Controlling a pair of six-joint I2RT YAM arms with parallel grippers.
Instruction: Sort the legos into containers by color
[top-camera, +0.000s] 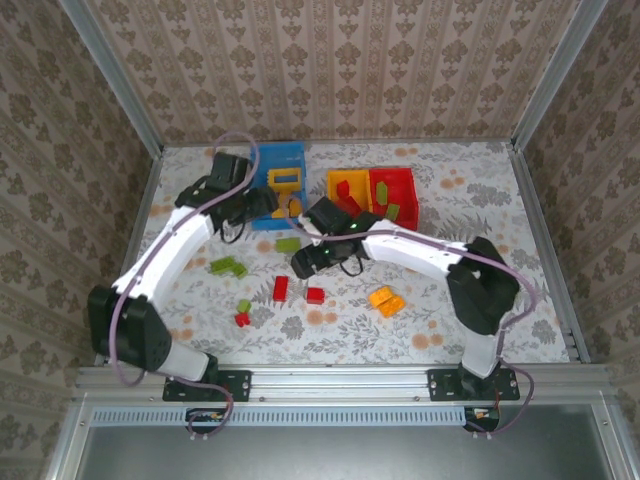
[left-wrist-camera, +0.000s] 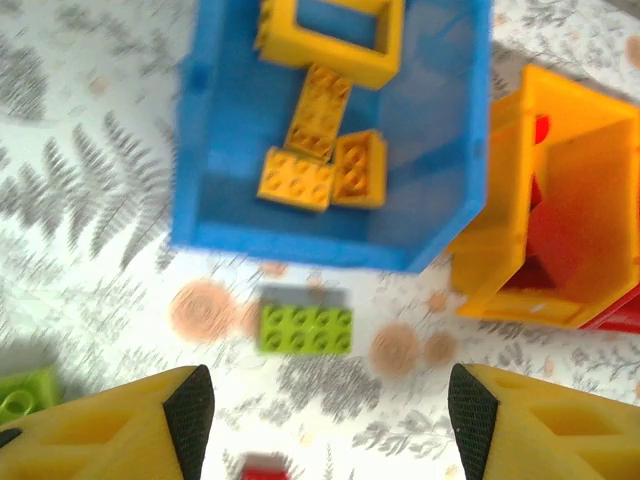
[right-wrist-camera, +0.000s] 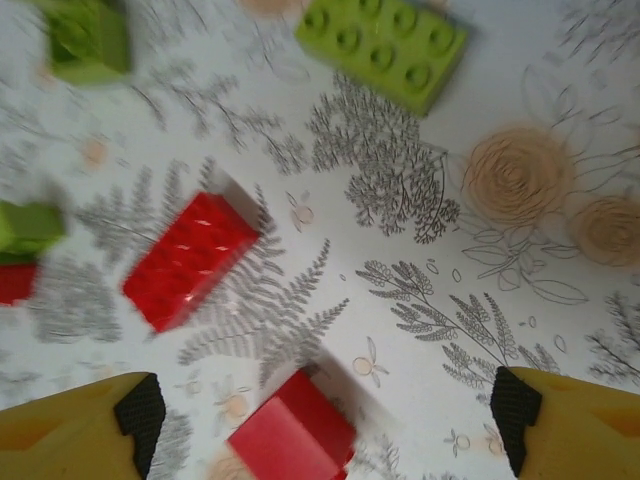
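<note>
Left gripper (left-wrist-camera: 330, 410), wide open and empty, faces a green brick (left-wrist-camera: 305, 328) at 12 o'clock; right gripper (right-wrist-camera: 327, 415), likewise, a red brick (right-wrist-camera: 190, 260) at 11.

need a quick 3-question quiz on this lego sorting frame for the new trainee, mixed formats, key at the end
1. True or false: the blue bin holds red bricks.
2. Left wrist view: the eight-stud brick on the table just outside that bin is: A green, B red, C yellow.
3. Right wrist view: what colour is the bottom brick, lying on the table between the right fingers?

Key: 1 false, yellow bricks lie in it; 2 A; 3 red.
</note>
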